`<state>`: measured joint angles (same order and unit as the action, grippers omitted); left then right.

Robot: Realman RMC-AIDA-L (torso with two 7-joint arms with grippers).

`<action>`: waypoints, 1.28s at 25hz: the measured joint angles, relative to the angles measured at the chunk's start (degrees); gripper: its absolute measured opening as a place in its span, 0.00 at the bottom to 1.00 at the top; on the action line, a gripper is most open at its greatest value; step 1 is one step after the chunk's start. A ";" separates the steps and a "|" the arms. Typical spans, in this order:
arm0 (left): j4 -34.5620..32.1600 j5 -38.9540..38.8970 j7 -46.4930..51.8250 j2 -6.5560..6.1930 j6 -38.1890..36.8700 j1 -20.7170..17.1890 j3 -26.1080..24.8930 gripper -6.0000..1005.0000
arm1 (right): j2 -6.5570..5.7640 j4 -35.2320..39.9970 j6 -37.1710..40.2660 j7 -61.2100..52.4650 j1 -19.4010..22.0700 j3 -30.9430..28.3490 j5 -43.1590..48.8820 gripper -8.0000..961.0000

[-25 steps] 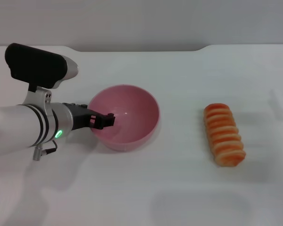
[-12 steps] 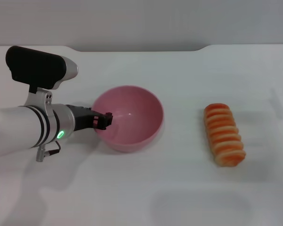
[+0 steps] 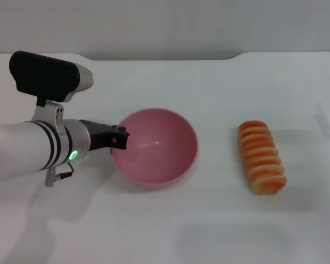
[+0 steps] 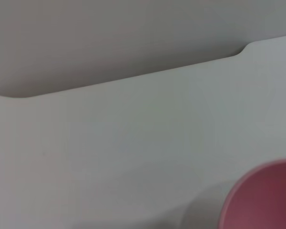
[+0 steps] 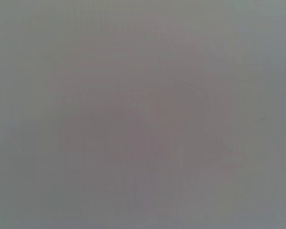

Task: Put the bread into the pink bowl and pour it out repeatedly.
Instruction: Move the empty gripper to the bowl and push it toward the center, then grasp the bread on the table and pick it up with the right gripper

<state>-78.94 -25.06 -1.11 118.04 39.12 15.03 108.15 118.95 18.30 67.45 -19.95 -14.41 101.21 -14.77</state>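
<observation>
Left gripper [image 3: 121, 138] at the left rim of the pink bowl [image 3: 157, 146], dark fingertips closing on the rim between them, one tip over the edge and just inside. Reaching in slanted downward from the robot's left side: white forearm with a green light, a black-and-silver camera block sitting on top. Bowl empty, resting on the white table [image 3: 209, 220], its opening facing up. Bread [image 3: 261, 157] well apart from it on the robot's right, lying flat with the ridged, striped top upward and its long axis running away from the robot. In the left wrist view, only a curved slice of the pink bowl [image 4: 264, 198] at one corner, plus bare table and its far edge; no fingers visible there. Right wrist view a blank grey blur, nothing readable. Right gripper nowhere in any view.
</observation>
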 joint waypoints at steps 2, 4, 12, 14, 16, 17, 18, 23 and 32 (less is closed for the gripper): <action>-0.18 0.00 -0.01 0.00 0.00 0.15 0.03 0.17 | -0.08 0.30 -0.30 -0.05 0.01 0.02 0.00 0.82; -0.30 0.00 -0.02 -0.01 -0.01 0.54 0.02 0.09 | -0.19 1.44 -1.73 -0.61 0.22 0.18 0.00 0.82; -1.25 0.08 -0.04 -0.13 0.39 2.42 -0.63 0.05 | -1.75 18.73 -21.50 -7.27 5.12 -0.09 8.27 0.82; -2.08 0.29 -0.04 -0.17 0.49 2.48 -1.02 0.05 | -2.37 26.19 -30.75 -11.11 6.75 -0.22 13.57 0.82; -2.08 0.29 -0.04 -0.17 0.49 2.48 -1.02 0.05 | -2.31 32.58 -38.84 -13.24 8.20 -0.52 18.45 0.82; -2.55 0.52 -0.16 -0.18 0.61 2.78 -1.48 0.05 | -1.88 35.85 -42.58 -13.62 8.94 -0.66 20.50 0.82; -2.68 0.60 -0.42 -0.19 1.12 3.51 -1.88 0.05 | -1.47 38.71 -46.12 -13.75 9.55 -0.59 22.20 0.82; -3.08 0.73 -0.93 -0.23 3.60 5.54 -3.28 0.05 | -1.40 49.89 -68.26 -13.61 8.27 4.32 24.33 0.82; -2.23 1.30 -2.07 -0.19 6.42 8.50 -6.29 0.05 | -2.11 52.52 -90.90 11.34 -0.02 5.20 -6.71 0.82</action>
<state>-81.17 -23.76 -3.17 117.86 45.54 23.53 101.86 116.84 70.83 -23.45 -8.61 -14.43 106.41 -21.48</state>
